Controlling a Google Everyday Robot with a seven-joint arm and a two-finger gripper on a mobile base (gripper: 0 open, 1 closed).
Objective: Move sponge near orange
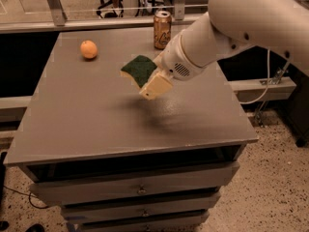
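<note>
The sponge (138,68), green face up and tilted, hangs clear of the table (96,124) above its middle, with a shadow beneath it. The pincer (150,82) grasps the sponge at its right edge; the arm (231,28) enters from the far right. The orange (89,49) lies far left, well apart from the sponge; a drink can (162,29) stands by the far edge

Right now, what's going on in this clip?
The robot arm's end effector holds the sponge, gripped at its right edge and lifted clear of the grey table, green side up; its shadow falls on the tabletop beneath it. The orange sits at the far left of the table, apart from the sponge. A drink can stands upright at the far edge, just behind the arm. The sponge is not yet set down near the orange.
</note>
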